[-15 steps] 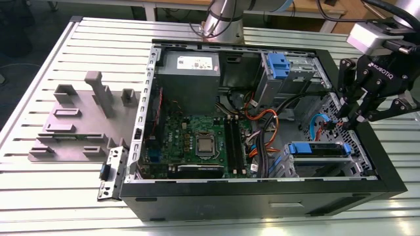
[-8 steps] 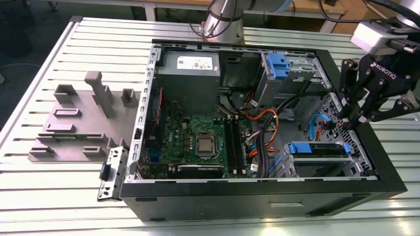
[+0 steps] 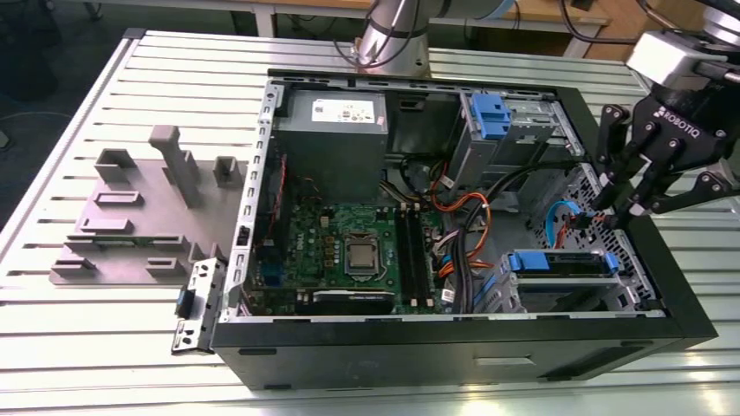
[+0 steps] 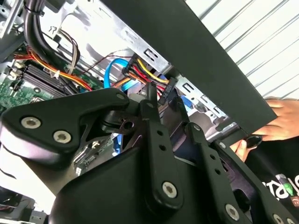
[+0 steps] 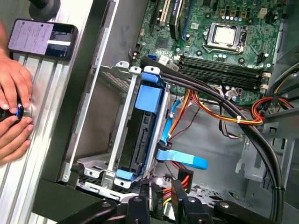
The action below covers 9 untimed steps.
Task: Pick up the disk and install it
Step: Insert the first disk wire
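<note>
The disk (image 3: 563, 263), black in a blue carrier, sits in the drive cage at the near corner of the open computer case (image 3: 682, 303), on the exterior view's right; in the first wrist view the disk (image 5: 140, 126) stands edge-on in the metal cage. My gripper (image 3: 619, 211) hangs over that side of the case, just beyond the cage. In both wrist views its black fingers stand part open around a black power connector (image 4: 166, 91) with yellow, red and black wires (image 5: 164, 201). A blue data cable (image 5: 184, 158) lies beside the cage.
A person's hands (image 5: 14, 107) rest on the table outside the case wall, beside a dark flat device (image 5: 42, 37). Cable bundles (image 5: 219, 100) cross the case over the motherboard (image 3: 347, 243). A grey fixture (image 3: 139, 208) stands on the exterior view's left. A blue latch piece (image 3: 491, 117) is on the far bay.
</note>
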Available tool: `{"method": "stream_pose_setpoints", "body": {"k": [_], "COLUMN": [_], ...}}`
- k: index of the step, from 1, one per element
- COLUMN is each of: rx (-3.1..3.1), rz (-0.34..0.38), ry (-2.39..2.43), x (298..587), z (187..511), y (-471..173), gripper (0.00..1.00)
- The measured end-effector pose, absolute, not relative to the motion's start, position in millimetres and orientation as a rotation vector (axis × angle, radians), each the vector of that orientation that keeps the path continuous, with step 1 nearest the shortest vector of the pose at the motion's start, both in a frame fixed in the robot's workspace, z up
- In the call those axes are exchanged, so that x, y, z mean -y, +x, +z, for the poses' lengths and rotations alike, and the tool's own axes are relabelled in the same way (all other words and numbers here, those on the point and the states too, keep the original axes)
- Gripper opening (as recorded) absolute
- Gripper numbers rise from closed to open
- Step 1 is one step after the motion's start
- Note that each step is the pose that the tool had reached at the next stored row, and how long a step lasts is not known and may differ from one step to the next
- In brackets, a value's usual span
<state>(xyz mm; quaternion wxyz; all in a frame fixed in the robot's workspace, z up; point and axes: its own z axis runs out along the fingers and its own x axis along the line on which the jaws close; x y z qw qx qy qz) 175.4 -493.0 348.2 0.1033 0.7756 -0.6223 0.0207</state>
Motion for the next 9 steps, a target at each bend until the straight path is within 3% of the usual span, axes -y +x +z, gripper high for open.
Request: {"method": "stream_pose_setpoints", "body": {"k": [9], "rx": [1.817], "rz": [0.074], "ry": [2.262], "x": [489.1], "z": [344.6], "y": [181.9], "gripper": [0.33]}}
